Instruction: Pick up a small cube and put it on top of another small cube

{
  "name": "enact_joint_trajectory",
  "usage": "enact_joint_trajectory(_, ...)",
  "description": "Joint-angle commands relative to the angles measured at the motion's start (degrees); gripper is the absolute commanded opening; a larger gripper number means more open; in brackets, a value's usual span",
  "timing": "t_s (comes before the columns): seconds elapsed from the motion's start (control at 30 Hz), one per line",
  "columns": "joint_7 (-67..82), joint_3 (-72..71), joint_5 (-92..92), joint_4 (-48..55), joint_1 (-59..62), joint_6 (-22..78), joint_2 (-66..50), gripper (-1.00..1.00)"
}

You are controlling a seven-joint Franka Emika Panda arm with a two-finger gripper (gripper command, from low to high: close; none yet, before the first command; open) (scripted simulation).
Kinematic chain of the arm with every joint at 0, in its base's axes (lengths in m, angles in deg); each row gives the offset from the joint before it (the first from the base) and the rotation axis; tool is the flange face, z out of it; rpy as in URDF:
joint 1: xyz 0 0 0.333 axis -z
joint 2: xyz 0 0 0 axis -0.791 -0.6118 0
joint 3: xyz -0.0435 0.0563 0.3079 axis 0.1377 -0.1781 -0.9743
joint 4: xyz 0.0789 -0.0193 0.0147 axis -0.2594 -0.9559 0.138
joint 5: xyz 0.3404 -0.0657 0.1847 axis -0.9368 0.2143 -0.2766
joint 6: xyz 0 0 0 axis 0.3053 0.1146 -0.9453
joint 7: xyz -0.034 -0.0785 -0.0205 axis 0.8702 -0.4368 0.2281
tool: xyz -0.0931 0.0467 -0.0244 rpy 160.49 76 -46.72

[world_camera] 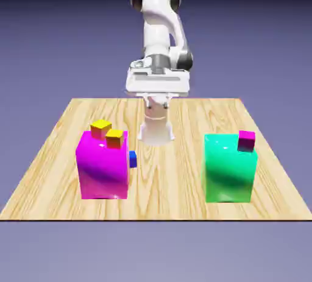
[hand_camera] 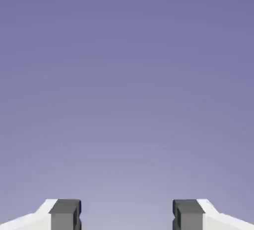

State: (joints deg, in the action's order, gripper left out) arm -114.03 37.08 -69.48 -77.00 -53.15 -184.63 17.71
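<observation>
Nothing is done yet: we see the gripper (hand_camera: 127, 216) empty with jaws apart, high over the tabletop's (world_camera: 164, 180) far edge; the small cube (world_camera: 132, 159) lies beside the magenta block (world_camera: 102, 171).

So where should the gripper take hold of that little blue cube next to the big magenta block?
Probably from above, gripping the small blue cube across its near and far faces. The big magenta block seems to stand right against one side, leaving a finger no room there; the top looks clear.
</observation>
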Motion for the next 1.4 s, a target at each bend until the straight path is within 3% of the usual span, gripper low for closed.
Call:
enact_joint_trajectory(0.0, -0.2, -0.6, 1.6, -0.1, -0.2, 2.5, -1.6, 0.00)
enact_joint_trajectory(0.63, -3.3, -11.6, 35.9, -1.9, 0.5, 49.8, -33.4, 0.00)
enact_joint_trajectory(1.1, -13.0, -27.4, 70.7, -4.0, 5.5, 80.0, -57.8, 0.00)
enact_joint_trajectory(1.23, -16.9, -32.4, 80.7, -4.7, 9.2, 82.9, -62.0, 0.00)
enact_joint_trajectory(1.37, -17.9, -28.5, 85.9, -3.8, 10.3, 83.0, -64.4, 0.00)
